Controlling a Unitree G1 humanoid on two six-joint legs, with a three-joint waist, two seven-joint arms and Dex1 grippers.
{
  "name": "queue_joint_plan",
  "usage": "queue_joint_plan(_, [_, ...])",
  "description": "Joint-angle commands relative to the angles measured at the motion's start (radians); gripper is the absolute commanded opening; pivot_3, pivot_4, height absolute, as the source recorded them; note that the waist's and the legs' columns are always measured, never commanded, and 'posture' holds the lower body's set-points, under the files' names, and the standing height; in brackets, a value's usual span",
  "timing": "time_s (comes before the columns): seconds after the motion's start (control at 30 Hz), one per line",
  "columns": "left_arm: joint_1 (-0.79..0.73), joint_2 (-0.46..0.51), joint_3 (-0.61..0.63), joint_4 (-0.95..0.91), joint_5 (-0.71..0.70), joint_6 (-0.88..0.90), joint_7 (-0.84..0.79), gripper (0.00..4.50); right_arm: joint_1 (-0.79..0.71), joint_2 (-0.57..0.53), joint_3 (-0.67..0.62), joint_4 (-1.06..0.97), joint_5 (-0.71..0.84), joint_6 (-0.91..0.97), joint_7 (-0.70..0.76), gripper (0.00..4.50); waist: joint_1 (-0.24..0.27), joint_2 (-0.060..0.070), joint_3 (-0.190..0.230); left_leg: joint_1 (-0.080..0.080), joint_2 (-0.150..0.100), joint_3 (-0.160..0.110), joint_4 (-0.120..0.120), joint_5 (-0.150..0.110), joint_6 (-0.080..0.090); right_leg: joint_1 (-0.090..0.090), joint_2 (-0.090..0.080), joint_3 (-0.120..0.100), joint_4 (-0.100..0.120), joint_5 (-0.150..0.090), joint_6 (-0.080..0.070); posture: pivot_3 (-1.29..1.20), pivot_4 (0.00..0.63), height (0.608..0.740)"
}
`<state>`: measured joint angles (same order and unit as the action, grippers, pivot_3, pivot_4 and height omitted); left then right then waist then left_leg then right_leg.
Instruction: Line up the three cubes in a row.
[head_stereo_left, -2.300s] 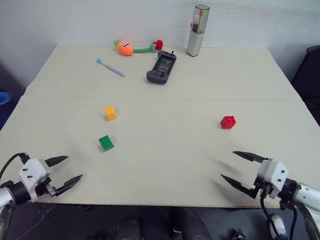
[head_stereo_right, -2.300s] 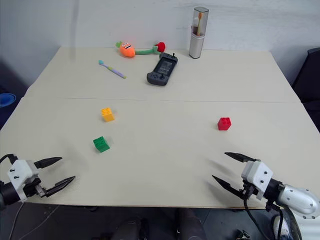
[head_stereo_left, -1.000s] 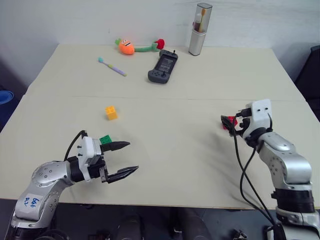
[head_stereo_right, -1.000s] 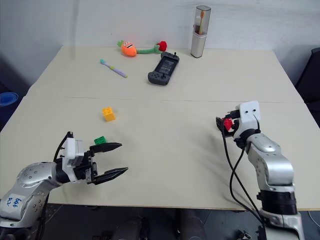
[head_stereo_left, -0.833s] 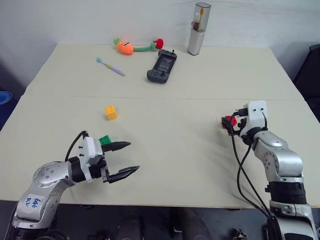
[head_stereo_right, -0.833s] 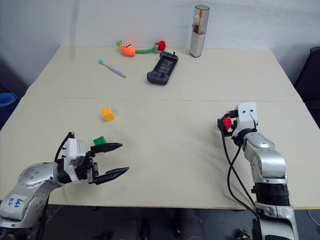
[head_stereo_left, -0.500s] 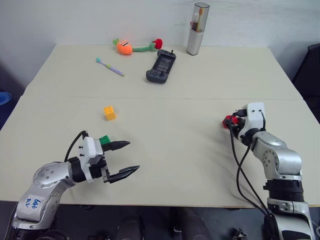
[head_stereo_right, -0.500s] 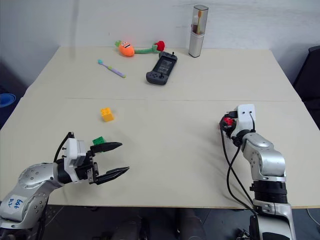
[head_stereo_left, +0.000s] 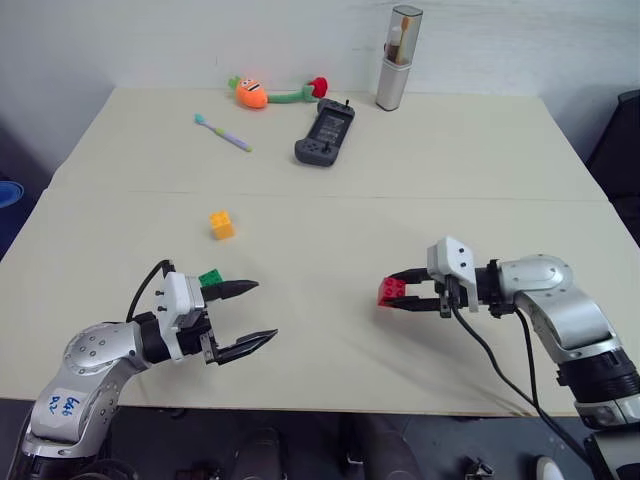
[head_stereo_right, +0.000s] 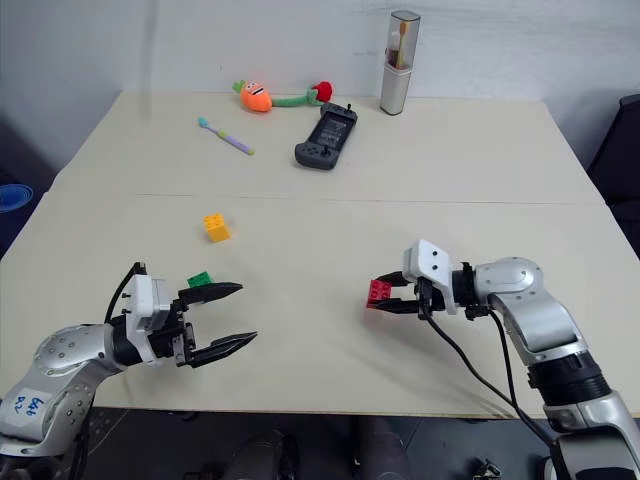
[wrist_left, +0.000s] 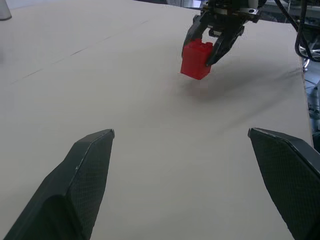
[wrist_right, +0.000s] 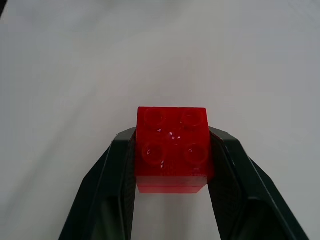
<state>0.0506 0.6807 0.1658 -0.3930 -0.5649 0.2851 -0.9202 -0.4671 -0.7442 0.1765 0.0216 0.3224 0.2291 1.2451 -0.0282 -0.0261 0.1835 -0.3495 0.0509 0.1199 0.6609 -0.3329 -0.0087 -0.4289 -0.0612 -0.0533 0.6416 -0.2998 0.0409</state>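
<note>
**Red cube clamped, two left on the bench**

While the red cube (head_stereo_left: 391, 290) sits clamped in the right claw (head_stereo_left: 400, 296) mid-bench, the green cube (head_stereo_left: 210, 279) and yellow-orange cube (head_stereo_left: 221, 225) lie left. Left claw (head_stereo_left: 252, 315) gapes by the green. Far off, a clear case (head_stereo_left: 396, 57) holds a toothbrush.

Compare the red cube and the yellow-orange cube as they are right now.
The red cube is clamped between the right gripper's fingers, while the yellow-orange cube lies free on the table. The red cube is nearer the table's front edge, right of centre; the yellow-orange one is farther back and to the left. Both are small studded bricks of similar size.
</note>
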Motion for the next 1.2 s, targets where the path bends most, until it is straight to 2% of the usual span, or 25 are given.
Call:
queue_joint_plan(0.03, [0.012, 0.011, 0.015, -0.041, -0.006, 0.000, -0.005, 4.50, -0.023, 0.016, 0.026, 0.077, -0.038, -0.106, 0.070, 1.48, 0.000, 0.000, 0.000, -0.001, 0.000, 0.000, 0.001, 0.000, 0.000, 0.000, 0.000, 0.000, 0.000, 0.000, 0.000, 0.00, 0.150, 0.740])
queue_joint_plan(0.17, [0.011, 0.023, 0.038, -0.025, -0.002, -0.010, -0.011, 4.50, -0.040, 0.047, 0.047, 0.161, -0.085, -0.217, 0.093, 1.48, 0.000, 0.000, 0.000, -0.001, 0.000, 0.000, 0.002, 0.000, 0.000, 0.000, -0.001, 0.000, 0.000, 0.000, 0.000, 0.00, 0.150, 0.740])
queue_joint_plan(0.27, [0.004, 0.026, 0.048, -0.019, 0.002, -0.013, -0.007, 4.50, -0.047, 0.060, 0.049, 0.183, -0.100, -0.230, 0.092, 1.48, 0.000, 0.000, 0.000, -0.001, 0.000, 0.000, 0.002, 0.000, 0.000, 0.000, -0.001, 0.000, 0.001, 0.000, 0.000, 0.00, 0.150, 0.740])
queue_joint_plan(0.33, [0.007, 0.028, 0.056, -0.022, 0.000, -0.012, -0.005, 4.50, -0.044, 0.064, 0.038, 0.165, -0.088, -0.217, 0.090, 2.24, -0.001, 0.000, 0.000, -0.001, 0.000, 0.000, 0.002, 0.000, 0.000, 0.000, -0.001, 0.000, 0.001, 0.000, 0.000, 0.00, 0.150, 0.740])
queue_joint_plan(0.43, [0.029, 0.036, 0.077, -0.032, -0.004, -0.009, -0.007, 4.50, -0.028, 0.043, 0.016, 0.087, -0.064, -0.176, 0.095, 3.12, -0.002, 0.000, 0.000, -0.001, 0.000, 0.000, 0.002, 0.000, -0.001, -0.001, -0.001, 0.000, 0.002, 0.000, 0.000, 0.00, 0.150, 0.740])
queue_joint_plan(0.57, [0.080, 0.051, 0.173, -0.054, -0.052, 0.019, 0.006, 4.50, 0.008, 0.001, -0.086, -0.050, 0.011, -0.165, 0.078, 4.46, 0.000, 0.001, 0.000, -0.002, 0.001, 0.000, 0.002, -0.001, -0.001, -0.001, -0.001, 0.000, 0.001, 0.000, 0.000, 0.00, 0.150, 0.740])
queue_joint_plan(0.73, [0.190, 0.037, 0.416, 0.006, -0.126, 0.054, 0.035, 4.50, 0.121, 0.007, -0.279, -0.165, 0.180, -0.123, 0.020, 4.49, 0.000, 0.000, 0.000, -0.002, 0.001, -0.001, 0.002, -0.002, -0.001, -0.001, -0.001, -0.001, 0.000, 0.000, -0.001, 0.00, 0.150, 0.740])
queue_joint_plan(0.8, [0.249, 0.050, 0.481, 0.071, -0.095, 0.023, -0.005, 4.50, 0.179, 0.033, -0.333, -0.171, 0.237, -0.127, 0.013, 4.49, -0.001, 0.000, 0.000, -0.001, 0.002, -0.002, 0.002, -0.003, -0.001, -0.001, -0.001, -0.002, 0.000, -0.001, -0.001, 0.00, 0.150, 0.740])
queue_joint_plan(0.9, [0.327, 0.066, 0.570, 0.233, -0.052, -0.032, -0.064, 4.50, 0.235, 0.148, -0.405, -0.135, 0.256, -0.311, -0.009, 4.49, -0.004, 0.000, 0.000, -0.001, 0.001, -0.001, 0.002, -0.005, 0.002, 0.000, 0.000, -0.002, 0.000, -0.001, -0.001, 0.00, 0.150, 0.740])
queue_joint_plan(1.03, [0.373, 0.108, 0.611, 0.389, -0.027, -0.050, -0.130, 4.50, 0.305, 0.190, -0.414, -0.131, 0.284, -0.317, -0.003, 4.49, -0.001, 0.000, 0.000, -0.001, 0.001, -0.001, 0.002, -0.006, 0.004, -0.001, 0.000, -0.002, 0.001, -0.001, -0.002, 0.00, 0.150, 0.740])
queue_joint_plan(1.13, [0.324, 0.148, 0.577, 0.481, 0.004, -0.091, -0.163, 4.50, 0.337, 0.188, -0.394, -0.135, 0.273, -0.355, 0.028, 4.49, 0.005, 0.000, 0.000, -0.001, 0.001, -0.002, 0.002, -0.006, 0.005, 0.000, -0.002, -0.003, 0.001, -0.001, -0.002, 0.00, 0.150, 0.740])
queue_joint_plan(1.2, [0.265, 0.164, 0.534, 0.476, -0.008, -0.066, -0.170, 4.50, 0.344, 0.177, -0.377, -0.136, 0.262, -0.371, 0.059, 4.49, 0.007, 0.000, 0.000, -0.001, 0.000, -0.002, 0.002, -0.007, 0.005, 0.000, -0.003, -0.004, 0.001, -0.001, -0.002, 0.00, 0.150, 0.740])
